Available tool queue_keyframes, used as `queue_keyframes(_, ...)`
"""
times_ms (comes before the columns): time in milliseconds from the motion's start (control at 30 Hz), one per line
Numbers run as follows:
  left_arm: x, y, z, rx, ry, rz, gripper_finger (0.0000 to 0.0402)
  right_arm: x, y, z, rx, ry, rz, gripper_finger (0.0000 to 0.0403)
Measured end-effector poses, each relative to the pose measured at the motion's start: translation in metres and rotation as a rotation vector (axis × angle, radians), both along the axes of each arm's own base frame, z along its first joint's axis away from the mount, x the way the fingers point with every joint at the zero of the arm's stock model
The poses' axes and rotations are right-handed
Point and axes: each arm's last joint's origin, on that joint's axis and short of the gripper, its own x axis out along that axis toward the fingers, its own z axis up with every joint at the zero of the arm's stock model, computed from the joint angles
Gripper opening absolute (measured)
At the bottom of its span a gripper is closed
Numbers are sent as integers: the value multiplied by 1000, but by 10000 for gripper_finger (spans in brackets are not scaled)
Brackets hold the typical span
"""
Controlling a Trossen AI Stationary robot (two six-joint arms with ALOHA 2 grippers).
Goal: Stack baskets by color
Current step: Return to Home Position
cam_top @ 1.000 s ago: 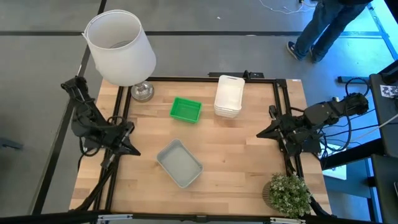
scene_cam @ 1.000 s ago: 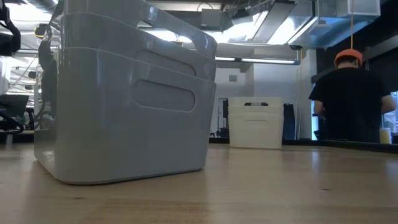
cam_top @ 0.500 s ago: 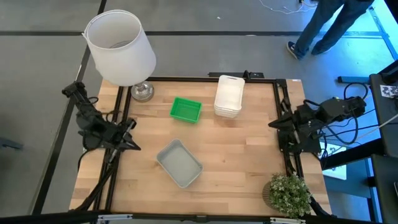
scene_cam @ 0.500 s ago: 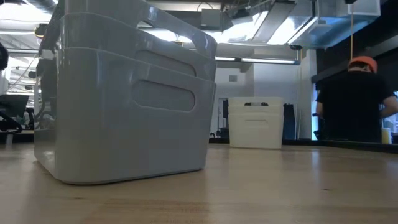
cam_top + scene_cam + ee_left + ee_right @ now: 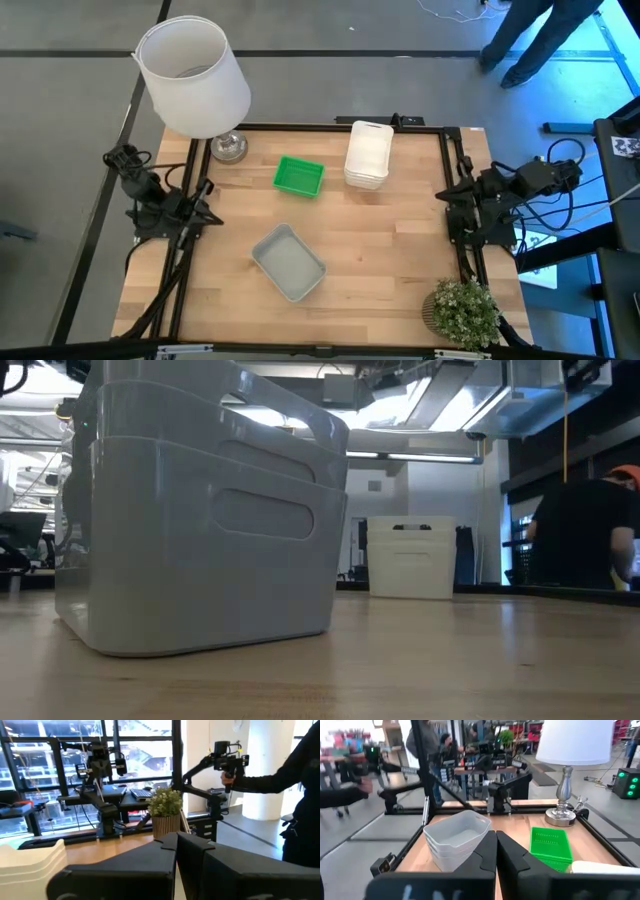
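On the wooden tabletop (image 5: 390, 250), seen from above, the baskets sit in three nested stacks; the green stack (image 5: 299, 177) lies toward the back edge; the white stack (image 5: 368, 155) is just to its right, near but not touching; the grey stack (image 5: 288, 261) lies nearer the front, turned at an angle and apart from both. A lamp (image 5: 193, 75) stands at the back left corner and a plant (image 5: 461, 310) at the front right corner. The left end effector (image 5: 203, 214) hangs at the left edge and the right end effector (image 5: 443, 195) at the right edge, both well apart from the stacks. A person (image 5: 530, 40), seen only as legs, is on the floor beyond.

At tabletop height, the grey stack (image 5: 200, 530) fills the left side, close up; the white stack (image 5: 412, 557) sits farther back to its right; a person (image 5: 585, 530) in dark clothes and an orange cap is in the room behind.

From the left wrist, the left end effector (image 5: 176, 839) has its two dark fingers pressed together with nothing between them; beyond are a corner of the white stack (image 5: 30, 865), the plant (image 5: 166, 812) and a dark sleeve (image 5: 270, 781).

From the right wrist, the right end effector (image 5: 496, 836) is likewise pressed together and empty; ahead lie the grey stack (image 5: 457, 837), the green stack (image 5: 550, 845) and the lamp (image 5: 575, 742); the left arm (image 5: 507, 787) is at the far edge.
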Motion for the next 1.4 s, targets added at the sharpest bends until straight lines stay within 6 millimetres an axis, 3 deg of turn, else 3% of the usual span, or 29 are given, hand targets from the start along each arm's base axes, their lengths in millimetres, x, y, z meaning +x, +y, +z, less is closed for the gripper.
queue_keyframes(233,-1,1,-5,24,15,10,0,-21,-10,-23,66,-99,-22,0)
queue_keyframes(500,-1,2,-5,44,22,46,0,-20,-11,-28,11,-63,-60,0)
queue_keyframes(900,0,2,-8,118,29,55,0,7,1,-67,7,-32,-70,0)
queue_keyframes(1400,20,-12,-81,122,202,152,0,40,16,-135,-34,-64,-58,0)
